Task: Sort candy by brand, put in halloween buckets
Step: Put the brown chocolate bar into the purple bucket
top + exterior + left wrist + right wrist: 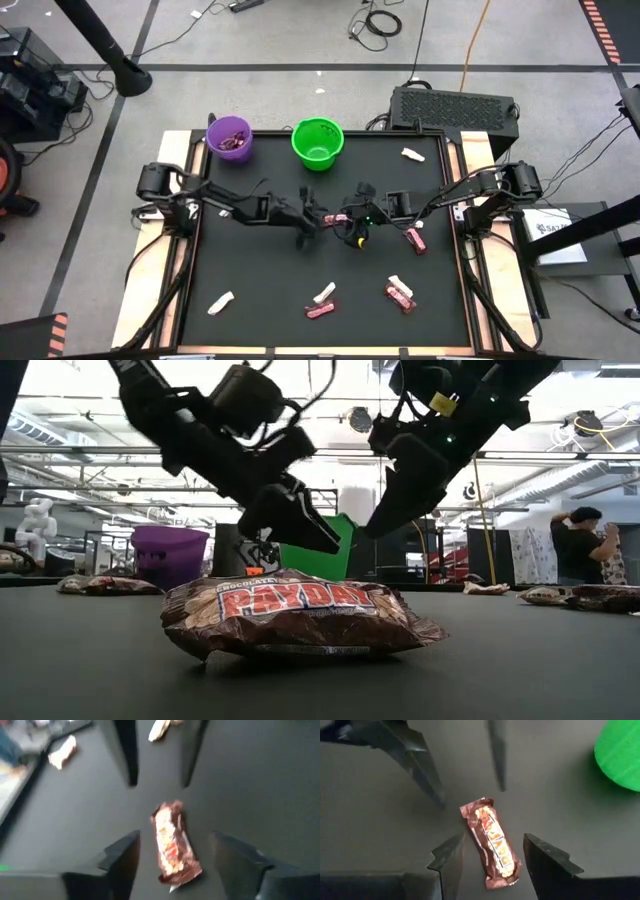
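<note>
A brown-and-red wrapped candy bar (pixel 295 615) lies flat on the black table mat near its middle (pixel 334 218). My left gripper (pixel 175 834) hangs open just above it, one finger on each side of the bar (pixel 172 845), touching nothing. My right gripper (pixel 494 835) faces it from the other side, also open, its fingers standing on either side of the same bar (pixel 492 842). The purple bucket (pixel 230 138), with several candies inside, and the green bucket (pixel 317 142) stand upright at the far edge.
White-wrapped candies lie at the far right (pixel 412 154), near left (pixel 220 302) and near middle (pixel 323 293). Pink-red ones lie right of centre (pixel 415 240) and near the front edge (pixel 320 311), (pixel 400 297). A person (pixel 580 545) stands beyond the table.
</note>
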You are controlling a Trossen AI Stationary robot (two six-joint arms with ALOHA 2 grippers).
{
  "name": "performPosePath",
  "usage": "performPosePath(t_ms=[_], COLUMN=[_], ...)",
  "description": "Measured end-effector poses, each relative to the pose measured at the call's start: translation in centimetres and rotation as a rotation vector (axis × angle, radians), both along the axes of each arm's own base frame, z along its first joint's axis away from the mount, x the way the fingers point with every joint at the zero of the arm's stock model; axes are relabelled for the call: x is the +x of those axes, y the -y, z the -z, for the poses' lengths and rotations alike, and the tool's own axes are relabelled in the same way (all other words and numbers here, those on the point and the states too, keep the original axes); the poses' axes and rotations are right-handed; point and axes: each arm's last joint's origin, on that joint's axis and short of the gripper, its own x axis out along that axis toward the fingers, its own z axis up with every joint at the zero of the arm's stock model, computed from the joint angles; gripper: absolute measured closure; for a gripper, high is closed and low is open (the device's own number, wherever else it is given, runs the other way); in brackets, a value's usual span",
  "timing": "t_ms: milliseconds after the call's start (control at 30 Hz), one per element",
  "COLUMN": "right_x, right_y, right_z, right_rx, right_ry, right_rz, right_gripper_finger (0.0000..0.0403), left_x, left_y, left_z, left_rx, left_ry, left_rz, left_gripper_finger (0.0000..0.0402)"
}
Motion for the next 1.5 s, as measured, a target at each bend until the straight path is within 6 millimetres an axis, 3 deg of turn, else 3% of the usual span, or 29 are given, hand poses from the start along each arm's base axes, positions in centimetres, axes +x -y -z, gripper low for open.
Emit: performPosePath(t_ms=[133,267,500,767,1033,1333,1500], right_x=[0.0,0.0,0.0,-0.1,-0.1,-0.1,-0.1], right_y=[0.0,0.0,0.0,0.0,0.0,0.0,0.0], right_z=[0.0,0.1,0.0,0.1,0.2,0.2,0.2], right_rx=[0.000,0.000,-0.006,0.002,0.014,0.014,0.014], right_ry=[-0.005,-0.006,-0.003,-0.008,-0.017,-0.016,-0.016], right_rz=[0.000,0.000,-0.006,0.003,0.016,0.017,0.017], right_gripper_finger=[0.0211,0.0211,0.0211,0.0211,0.0211,0.0211,0.0211], left_x=[0.5,0.9,2.0,1.9,1.9,2.1,2.0], left_y=[-1.0,-1.8,-2.5,-2.4,-2.1,-2.0,-2.1], left_z=[0.6,2.0,4.0,3.8,3.9,3.8,3.6], left_rx=[-0.048,-0.081,-0.194,-0.191,-0.171,-0.148,-0.101], left_ry=[-0.072,-0.106,-0.150,-0.173,-0.178,-0.149,-0.150], left_rz=[-0.060,-0.105,-0.078,-0.075,-0.054,-0.058,-0.079], left_gripper_finger=[0.0104,0.0081,0.0077,0.0088,0.0184,0.0383,0.0397])
